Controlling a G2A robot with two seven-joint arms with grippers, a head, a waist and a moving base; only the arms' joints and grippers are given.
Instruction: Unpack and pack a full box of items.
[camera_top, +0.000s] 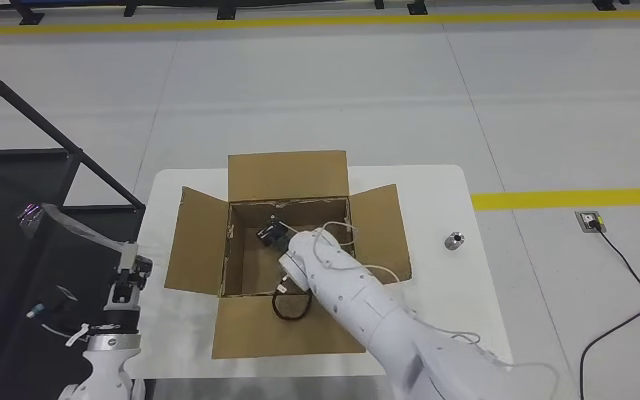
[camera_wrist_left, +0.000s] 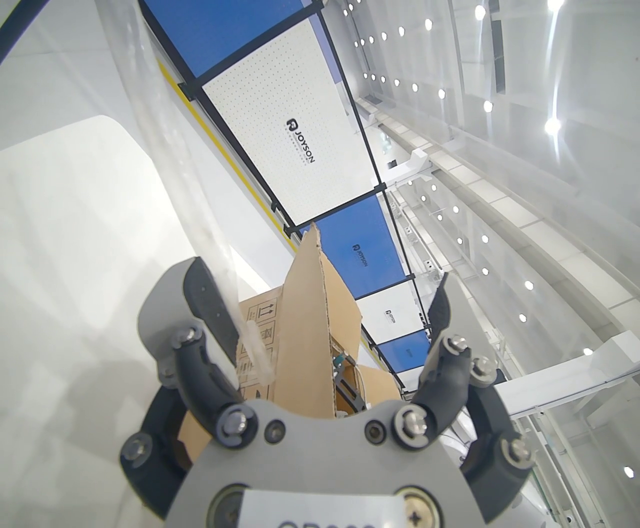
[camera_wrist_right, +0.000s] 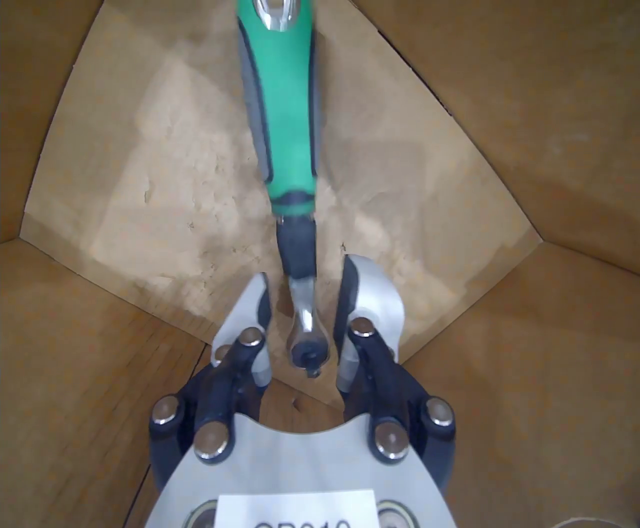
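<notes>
Currently right gripper (camera_wrist_right: 306, 274) is deep in the box (camera_wrist_right: 550, 150), fingers apart astride the ratchet (camera_wrist_right: 287, 125) head, with a gap on each side. Cardboard walls are close all round. The ratchet lies on the box floor, handle end cut off. Left gripper (camera_wrist_left: 320, 277) is wide open just off the table (camera_top: 450, 300) edge, with clear plastic (camera_wrist_left: 165, 165) against one finger. I can't identify the plastic.

Surface: white table (camera_top: 440, 190).
Centre: cardboard box (camera_top: 288, 172), open, flaps spread.
Right side: small metal cylinder (camera_top: 454, 240), apart from box.
</notes>
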